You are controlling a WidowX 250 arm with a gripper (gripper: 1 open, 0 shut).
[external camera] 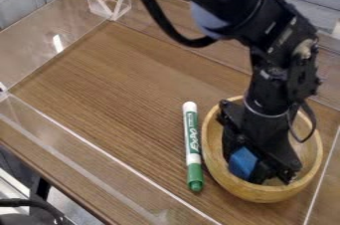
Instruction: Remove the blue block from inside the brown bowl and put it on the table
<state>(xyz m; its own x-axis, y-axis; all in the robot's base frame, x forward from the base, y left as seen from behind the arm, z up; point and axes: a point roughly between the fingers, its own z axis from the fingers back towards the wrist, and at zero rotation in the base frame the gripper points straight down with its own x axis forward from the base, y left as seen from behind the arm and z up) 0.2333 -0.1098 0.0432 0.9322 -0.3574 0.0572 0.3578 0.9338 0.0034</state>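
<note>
The blue block lies inside the brown bowl at the right front of the table. My gripper points straight down into the bowl. Its black fingers stand on either side of the block and press against it, so only the block's left part shows. The block still rests low in the bowl. The dark arm rises from the bowl toward the upper middle of the view and hides the bowl's far side.
A green and white marker lies on the table just left of the bowl, nearly touching its rim. Clear acrylic walls run along the table's edges, with a folded clear piece at the back.
</note>
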